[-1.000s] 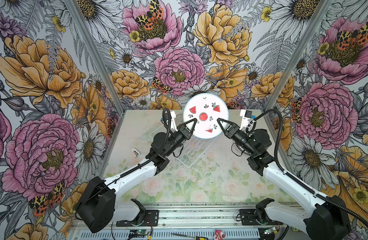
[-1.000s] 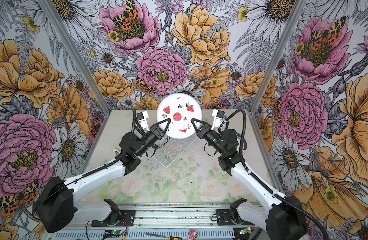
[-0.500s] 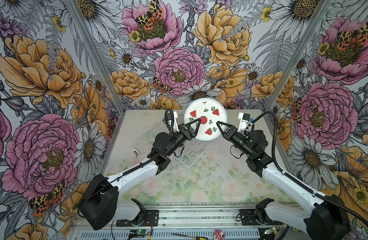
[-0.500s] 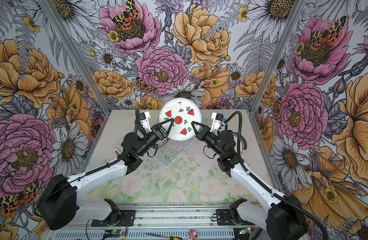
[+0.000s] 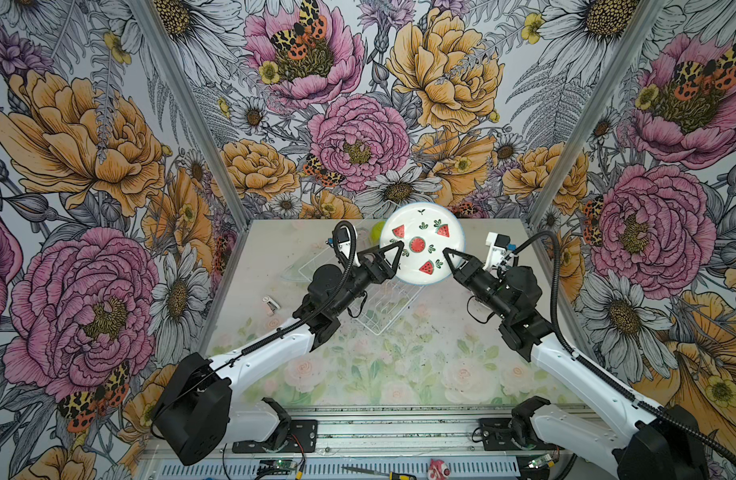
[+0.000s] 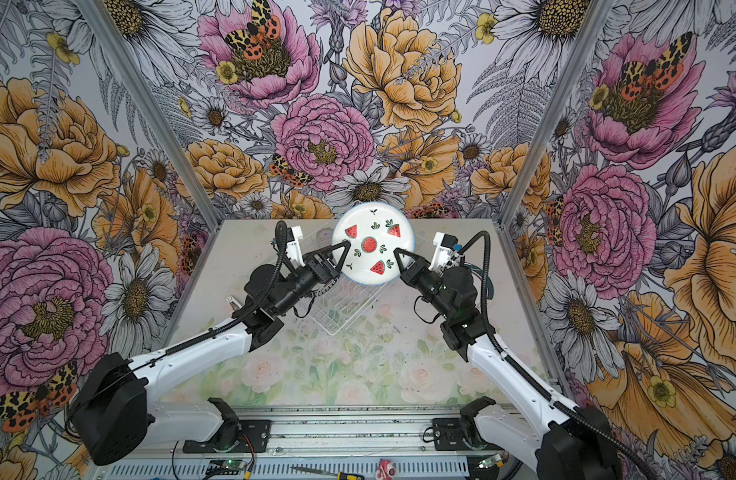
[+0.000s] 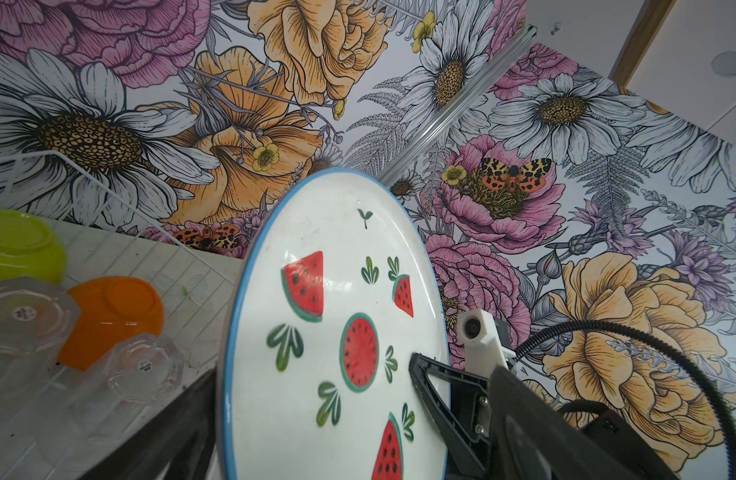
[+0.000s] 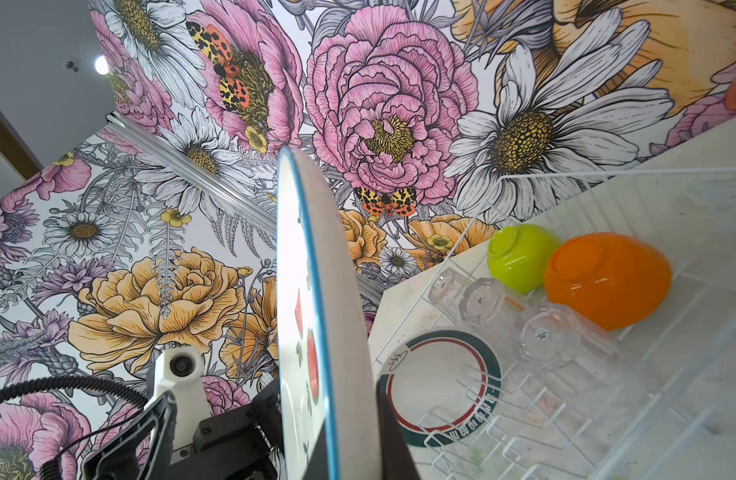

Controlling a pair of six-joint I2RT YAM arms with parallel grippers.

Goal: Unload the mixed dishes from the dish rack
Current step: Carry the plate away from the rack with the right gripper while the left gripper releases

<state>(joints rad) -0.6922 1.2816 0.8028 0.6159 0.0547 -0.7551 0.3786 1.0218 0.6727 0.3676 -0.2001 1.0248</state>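
Note:
A white plate with watermelon pictures and a blue rim stands on edge in the air above the dish rack. My right gripper is shut on the plate's right rim. On the other side my left gripper is open, its fingers spread either side of the plate's left rim without pinching it. In the rack lie a plate with teal and red bands, clear tumblers, a lime-green bowl and an orange bowl, both bowls upside down.
The rack sits askew at the back middle of the table. A small metal clip lies on the table to its left. Flowered walls close in the back and both sides. Hand tools lie on the front rail.
My left gripper has opened and let go of the plate's rim. The plate, still in my right gripper, has moved a little to the right and down.

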